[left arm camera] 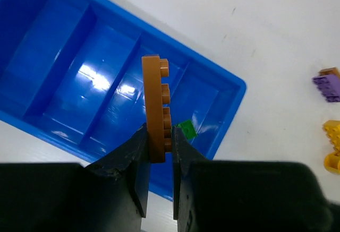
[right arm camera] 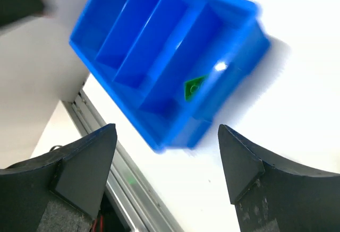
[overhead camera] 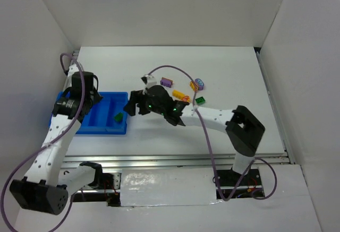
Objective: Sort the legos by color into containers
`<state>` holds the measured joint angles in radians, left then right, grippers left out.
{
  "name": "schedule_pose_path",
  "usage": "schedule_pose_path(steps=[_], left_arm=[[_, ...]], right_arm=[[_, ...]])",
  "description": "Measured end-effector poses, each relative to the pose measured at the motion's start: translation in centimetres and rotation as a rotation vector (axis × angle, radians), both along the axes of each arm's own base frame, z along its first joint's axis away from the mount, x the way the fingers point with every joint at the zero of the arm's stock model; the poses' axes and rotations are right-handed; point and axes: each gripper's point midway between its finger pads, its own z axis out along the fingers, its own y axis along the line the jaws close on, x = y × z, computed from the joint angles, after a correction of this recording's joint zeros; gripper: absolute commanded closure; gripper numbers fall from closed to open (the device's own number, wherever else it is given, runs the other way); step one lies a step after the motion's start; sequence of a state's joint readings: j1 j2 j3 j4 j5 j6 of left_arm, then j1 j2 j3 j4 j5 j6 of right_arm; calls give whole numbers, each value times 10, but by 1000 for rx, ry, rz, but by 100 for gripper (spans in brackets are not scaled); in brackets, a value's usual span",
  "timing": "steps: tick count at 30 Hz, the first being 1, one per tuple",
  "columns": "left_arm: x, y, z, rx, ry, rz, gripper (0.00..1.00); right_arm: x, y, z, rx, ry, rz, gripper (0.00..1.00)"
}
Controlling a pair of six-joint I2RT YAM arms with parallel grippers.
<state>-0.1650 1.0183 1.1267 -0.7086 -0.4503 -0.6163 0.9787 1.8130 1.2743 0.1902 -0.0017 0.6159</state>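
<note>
The blue tray (overhead camera: 85,127) lies at the left, split into narrow compartments. One green lego (overhead camera: 118,117) sits in its rightmost compartment. My left gripper (overhead camera: 89,100) is shut on an orange lego (left arm camera: 155,104), held upright above the tray (left arm camera: 232,87), near the green lego (left arm camera: 186,129). My right gripper (overhead camera: 130,106) is open and empty, just right of the tray; in the right wrist view the tray and the green lego (right arm camera: 194,87) are ahead of its fingers. A purple lego (overhead camera: 166,82), a yellow-orange one (overhead camera: 180,94), a purple-yellow one (overhead camera: 200,85) and a green one (overhead camera: 200,100) lie on the table.
White walls enclose the table on three sides. A metal rail (overhead camera: 175,160) runs along the near edge. The purple lego (left arm camera: 329,83) and a yellow one (left arm camera: 333,144) show at the right edge of the left wrist view.
</note>
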Motion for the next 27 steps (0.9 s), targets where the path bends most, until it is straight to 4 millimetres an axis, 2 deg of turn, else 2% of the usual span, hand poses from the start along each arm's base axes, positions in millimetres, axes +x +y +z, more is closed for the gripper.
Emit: schedule_pose_path(steps=[3, 6, 9, 11, 14, 17, 21, 23, 24, 25, 26, 27], left_arm=[[13, 6, -36, -55, 97, 32, 100], [22, 8, -64, -89, 194, 37, 100], [32, 5, -73, -107, 238, 19, 100], [33, 3, -75, -117, 250, 7, 100], [30, 1, -79, -126, 262, -1, 100], [23, 3, -96, -125, 305, 11, 100], [5, 7, -129, -128, 405, 33, 99], [-1, 6, -137, -137, 428, 47, 95], [-2, 6, -138, -140, 432, 51, 86], [-1, 6, -139, -142, 432, 52, 82], [0, 6, -139, -143, 428, 54, 70], [1, 6, -139, -146, 423, 56, 63]], right_arm=[[-8, -45, 12, 18, -17, -46, 15], [-14, -86, 24, 23, -45, -84, 14], [-18, -119, 45, 33, -97, -124, 12], [-22, -136, 62, 59, -138, -143, 11], [-28, -162, 77, 89, -181, -175, 9], [-25, -183, 78, 91, -196, -215, 9], [-19, -203, 64, 63, -183, -259, 9], [-19, -208, 55, 45, -169, -264, 9], [-20, -210, 52, 37, -162, -265, 9], [-21, -212, 49, 29, -157, -263, 9], [-22, -213, 48, 26, -155, -264, 9], [-22, -214, 49, 25, -154, -264, 9]])
